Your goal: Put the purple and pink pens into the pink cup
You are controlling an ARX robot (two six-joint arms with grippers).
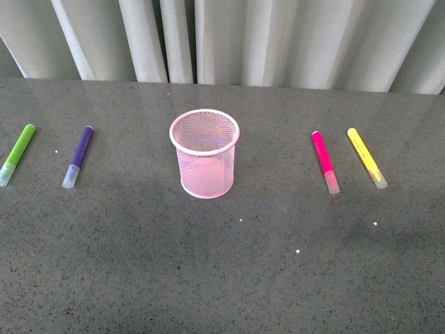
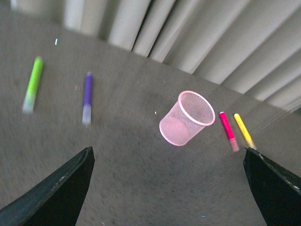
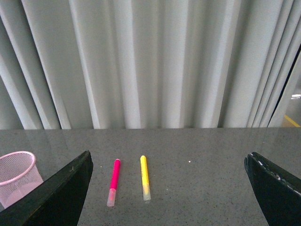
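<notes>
Squarely in the front view, the pink cup stands upright and empty at the middle of the grey speckled tabletop. The purple pen lies well to its left, with a green marker further left. The pink pen lies well to the cup's right, with a yellow marker just beyond it. All four lie flat with their clear caps toward the camera. A pale pleated curtain hangs behind. Neither arm shows here.

From the left wrist, slightly blurred, the left end effector is spread wide, gripping nothing, above bare tabletop short of the cup.

From the right wrist, the right end effector is likewise spread wide and empty. The pink pen and yellow marker lie between its fingers, and the cup sits at one edge.
</notes>
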